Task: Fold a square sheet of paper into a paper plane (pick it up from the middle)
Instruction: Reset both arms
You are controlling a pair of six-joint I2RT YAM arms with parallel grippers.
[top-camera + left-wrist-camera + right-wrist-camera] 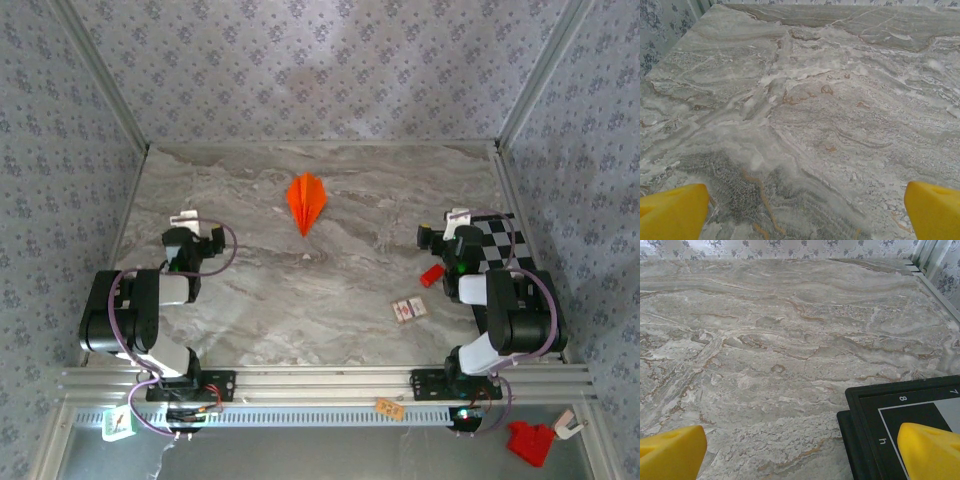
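Note:
The square sheet of paper lies on the marble table as a bright orange paper plane (306, 200), a pointed dart with a centre crease, its tip toward the arms. Nothing touches it. My left gripper (185, 222) rests well to its left and nearer, and my right gripper (455, 222) well to its right. In the left wrist view the left gripper (805, 212) is open, its yellow fingertips (672, 212) far apart over bare marble. My right gripper (802, 452) is likewise open, with one fingertip (932, 452) over a board's corner.
A black-and-white checkered board (495, 245) lies by the right gripper, its black rim (875, 410) in the right wrist view. A small red block (431, 275) and small cards (408, 309) lie near the right arm. Patterned walls enclose the table (330, 290).

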